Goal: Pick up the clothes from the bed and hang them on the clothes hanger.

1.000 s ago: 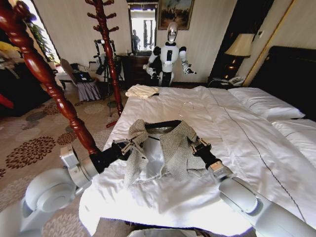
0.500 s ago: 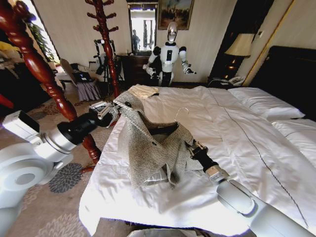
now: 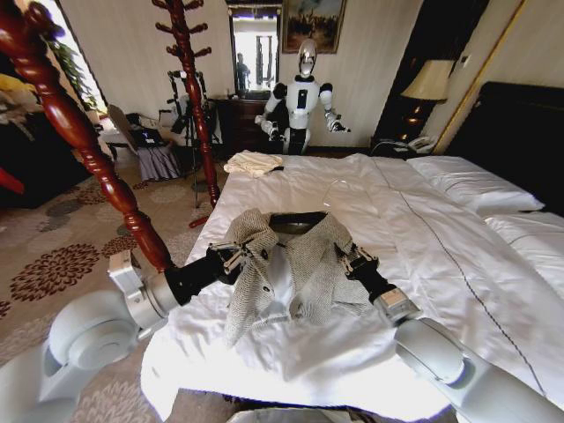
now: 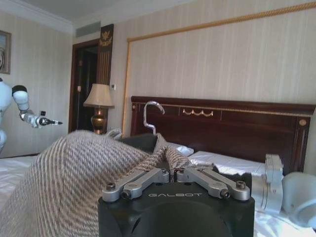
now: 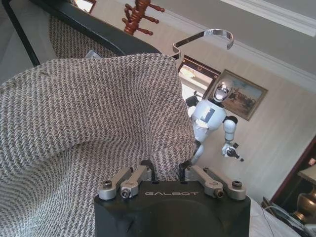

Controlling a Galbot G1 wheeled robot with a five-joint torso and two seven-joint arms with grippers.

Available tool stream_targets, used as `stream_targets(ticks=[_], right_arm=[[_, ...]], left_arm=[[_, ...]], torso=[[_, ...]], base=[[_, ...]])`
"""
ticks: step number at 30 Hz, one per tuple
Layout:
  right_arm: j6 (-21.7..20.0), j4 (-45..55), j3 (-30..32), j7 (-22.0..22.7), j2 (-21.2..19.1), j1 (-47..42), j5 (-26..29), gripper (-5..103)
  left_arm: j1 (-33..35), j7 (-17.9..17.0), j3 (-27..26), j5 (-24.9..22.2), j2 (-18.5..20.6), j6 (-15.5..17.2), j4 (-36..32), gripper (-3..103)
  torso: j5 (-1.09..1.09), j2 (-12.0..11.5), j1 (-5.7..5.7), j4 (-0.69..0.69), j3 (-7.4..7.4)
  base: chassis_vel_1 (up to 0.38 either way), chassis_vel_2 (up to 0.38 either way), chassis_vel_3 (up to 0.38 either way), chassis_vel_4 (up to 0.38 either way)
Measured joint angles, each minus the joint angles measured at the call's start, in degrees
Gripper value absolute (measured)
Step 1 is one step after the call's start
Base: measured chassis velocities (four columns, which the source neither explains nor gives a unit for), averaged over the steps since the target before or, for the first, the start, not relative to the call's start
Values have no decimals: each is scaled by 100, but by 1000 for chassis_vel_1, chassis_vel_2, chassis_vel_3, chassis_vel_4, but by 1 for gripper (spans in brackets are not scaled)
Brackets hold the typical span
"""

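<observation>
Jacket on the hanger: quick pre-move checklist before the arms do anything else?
1. Left gripper grip on the jacket: ok, jaws pinch knit at its left shoulder.
2. Right gripper grip: ok, jaws closed on the fabric edge.
3. Hanger inside the collar: ok, black bar sits in the neck opening.
4. Wire hook free: ok, it stands clear above the fabric.
5. Both shoulders seated on the hanger arms: cannot tell, the knit hides them.
6. Jacket clear of the bed: cannot tell, it is held up but its hem may touch the duvet.
</observation>
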Motion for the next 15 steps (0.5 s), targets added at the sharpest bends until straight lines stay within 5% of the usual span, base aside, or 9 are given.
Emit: stream_targets(ticks=[6, 15], right_arm=[[-75, 89, 339, 146, -27, -122, 562, 24], [-85, 304, 586, 214, -38, -273, 924, 24]], left_arm=[[104, 107, -44, 637, -40, 44, 263, 2], [104, -25, -247, 819, -87, 6, 526, 2]], torso=[[0, 0, 0, 2, 0], [0, 0, 0, 1, 0]], base=[[0, 0, 0, 0], [0, 0, 0, 0]])
